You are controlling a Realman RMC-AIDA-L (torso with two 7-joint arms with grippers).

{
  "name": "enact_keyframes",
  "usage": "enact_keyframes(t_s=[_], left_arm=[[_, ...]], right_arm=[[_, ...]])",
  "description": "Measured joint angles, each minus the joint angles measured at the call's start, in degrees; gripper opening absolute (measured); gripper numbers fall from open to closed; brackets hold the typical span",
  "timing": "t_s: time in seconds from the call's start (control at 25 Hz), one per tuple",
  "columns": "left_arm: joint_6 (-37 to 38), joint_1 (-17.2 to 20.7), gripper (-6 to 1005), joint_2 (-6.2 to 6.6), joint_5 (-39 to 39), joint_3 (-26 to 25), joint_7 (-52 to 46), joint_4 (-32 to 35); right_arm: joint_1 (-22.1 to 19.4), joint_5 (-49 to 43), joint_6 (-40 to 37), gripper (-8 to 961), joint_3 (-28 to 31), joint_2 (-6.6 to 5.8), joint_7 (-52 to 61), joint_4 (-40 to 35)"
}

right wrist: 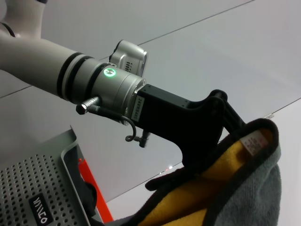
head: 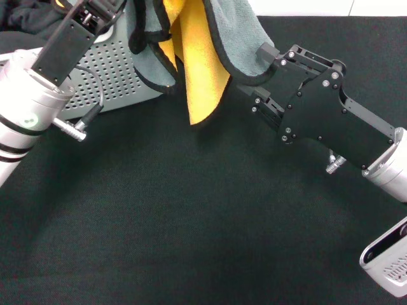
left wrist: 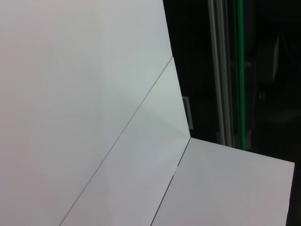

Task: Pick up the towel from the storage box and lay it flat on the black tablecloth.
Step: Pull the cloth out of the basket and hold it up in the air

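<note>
The right pincer [head: 266, 54] is still part open at 1 edge of the towel [head: 197, 44], and the left pincer [right wrist: 221, 122] grips the other – the cloth hangs bunched between them, above the black tablecloth [head: 191, 216] and just beside the storage box [head: 114, 70]. I judge the risk is an uneven pull: a corner may slip out, or the folds stay doubled when lowered. The left fingertips are hidden – the left wrist view shows only wall.

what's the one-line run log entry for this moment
yellow-orange and grey towel: lifted, hanging between both grippers | left gripper: holds corner | right gripper: part open at edge | perforated grey storage box: behind | black tablecloth: below
</note>
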Motion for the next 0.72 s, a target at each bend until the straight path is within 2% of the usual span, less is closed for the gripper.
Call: enact_keyframes(t_s=[0.32,0.52,0.72], left_arm=[[0.01,0.39,20,0.08,-1.13,-0.01,0.27,0.0],[0.01,0.35,20,0.12,-1.17,-0.03,0.28,0.0],[0.01,0.29,20,0.11,-1.12,-0.03,0.06,0.0]], right_arm=[[-0.95,0.05,-0.45,418,-0.3,0.0,-1.59,-0.53],[-1.01,1.13,-0.35,351,-0.41,0.0,-1.62,-0.56],[-0.75,1.99,-0.19,329,-0.29,0.0,-1.62,-0.48]])
